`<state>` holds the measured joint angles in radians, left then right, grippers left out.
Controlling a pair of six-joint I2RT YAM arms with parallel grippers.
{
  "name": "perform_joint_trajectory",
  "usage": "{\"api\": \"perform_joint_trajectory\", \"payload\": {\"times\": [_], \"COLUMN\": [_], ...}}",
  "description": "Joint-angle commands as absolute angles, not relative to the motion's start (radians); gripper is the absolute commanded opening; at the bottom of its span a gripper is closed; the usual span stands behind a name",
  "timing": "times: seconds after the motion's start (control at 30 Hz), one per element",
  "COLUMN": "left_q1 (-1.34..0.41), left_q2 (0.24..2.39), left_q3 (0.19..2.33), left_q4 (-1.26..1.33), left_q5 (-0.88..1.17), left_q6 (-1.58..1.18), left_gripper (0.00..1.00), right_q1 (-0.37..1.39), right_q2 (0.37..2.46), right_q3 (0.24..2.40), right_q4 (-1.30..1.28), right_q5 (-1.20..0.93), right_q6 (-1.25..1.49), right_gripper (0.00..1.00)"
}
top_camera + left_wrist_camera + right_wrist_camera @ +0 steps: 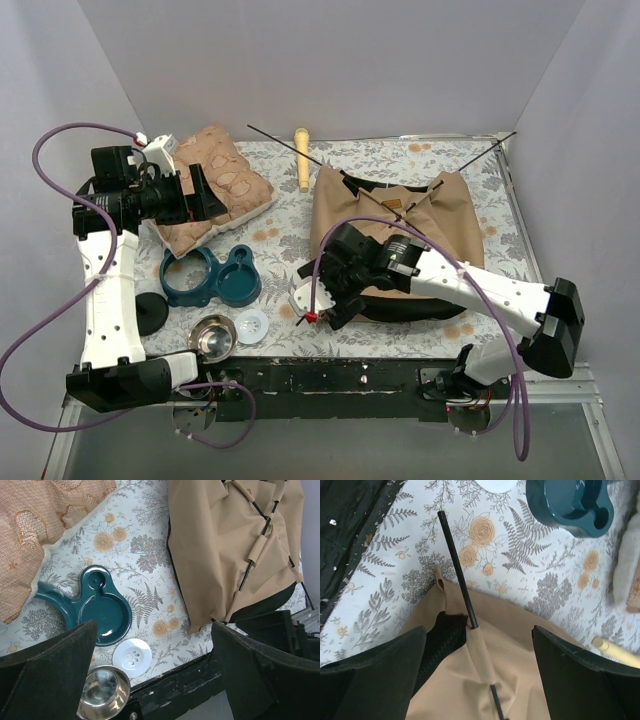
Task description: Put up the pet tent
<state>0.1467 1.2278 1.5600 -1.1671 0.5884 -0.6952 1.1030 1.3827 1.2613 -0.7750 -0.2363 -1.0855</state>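
Top view: crumpled tan fabric pet tent [440, 215], thin black poles, flat at right on floral-print bench [400, 160]; left tool [205, 190] wide, empty. Left wrist: glossy teal moulded dish [102, 605]. Right wrist: right tool [479, 630] wide, straddling tent's pole sleeve.

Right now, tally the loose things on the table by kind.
Tent: 1
Cushion: 1
Teal tray: 1
Steel bowl: 1
White disc: 1
Wooden stick: 1
Black round item, half hidden: 1
Total: 7
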Motion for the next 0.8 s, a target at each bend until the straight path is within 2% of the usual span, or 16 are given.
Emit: {"api": "perform_joint_trajectory", "payload": {"times": [0.0, 0.2, 0.3, 0.33, 0.47, 0.6, 0.77], "left_q1": [0.147, 0.149, 0.147, 0.149, 0.147, 0.149, 0.147], "left_q2": [1.175, 1.164, 1.164, 1.166, 1.161, 1.164, 1.092], "left_q3": [1.542, 1.531, 1.528, 1.526, 1.511, 1.493, 1.378], "left_q4": [-1.183, -1.193, -1.192, -1.189, -1.166, -1.131, -0.895], "left_q5": [0.626, 0.641, 0.656, 0.664, 0.699, 0.797, 0.971], "left_q6": [-0.683, -0.681, -0.681, -0.680, -0.696, -0.664, -0.707], "left_gripper": [0.98, 0.98, 0.98, 0.98, 0.98, 0.98, 0.98], "right_q1": [1.115, 1.111, 1.109, 1.106, 1.080, 0.979, 0.833], "right_q2": [1.460, 1.578, 1.606, 1.615, 1.661, 1.690, 1.658], "right_q3": [1.262, 1.244, 1.232, 1.238, 1.354, 1.586, 1.764], "right_q4": [-0.724, -0.784, -0.796, -0.795, -0.836, -0.913, -0.900], "right_q5": [-0.218, -0.167, -0.140, -0.137, -0.133, -0.224, -0.317], "right_q6": [-1.256, -1.390, -1.420, -1.420, -1.361, -1.260, -1.187], "right_gripper": [0.95, 0.88, 0.77, 0.68, 0.02, 0.01, 0.01]}}
